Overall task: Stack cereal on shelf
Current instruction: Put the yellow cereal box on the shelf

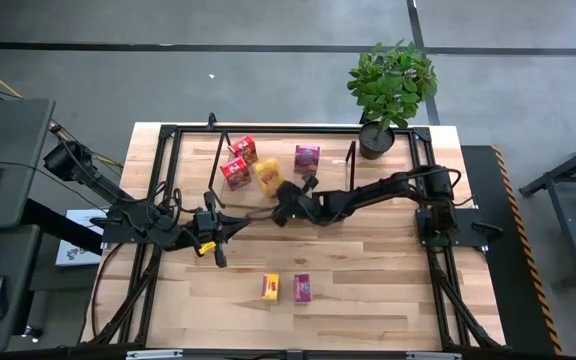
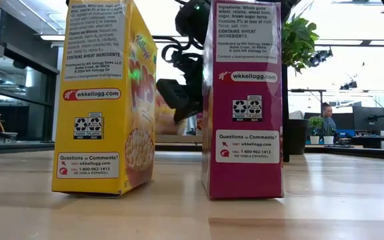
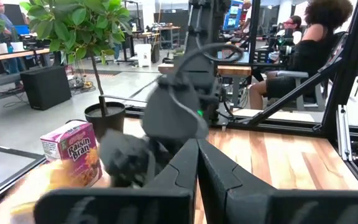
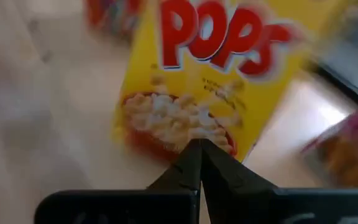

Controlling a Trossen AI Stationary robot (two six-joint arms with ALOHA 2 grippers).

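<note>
Two red boxes [image 1: 240, 160] and a magenta box [image 1: 307, 157] stand at the far side, between the shelf's black wire end frames [image 1: 352, 160]; a yellow box there is by my right gripper. A second yellow box [image 1: 270, 287] and a second magenta box [image 1: 302, 288] stand upright near the front edge, and they fill the low view [image 2: 105, 100] [image 2: 245, 100]. My right gripper [image 1: 280, 193] is shut, right at the far yellow box [image 4: 210, 81]. My left gripper [image 1: 236, 224] is shut and empty at mid-table, left of it. My right gripper's shut fingertips [image 4: 197, 152] stand at the lower edge of the yellow box's front face [image 4: 179, 124], slanting down from the table's right. The view is blurred, and I cannot tell whether they touch the box.
A potted plant [image 1: 388, 90] stands at the far right corner, beside the shelf. The right arm [image 3: 173, 112] shows in front of my left gripper [image 3: 197, 165], with the Raisin Bran box [image 3: 73, 152] beside it. People sit in the room beyond the table.
</note>
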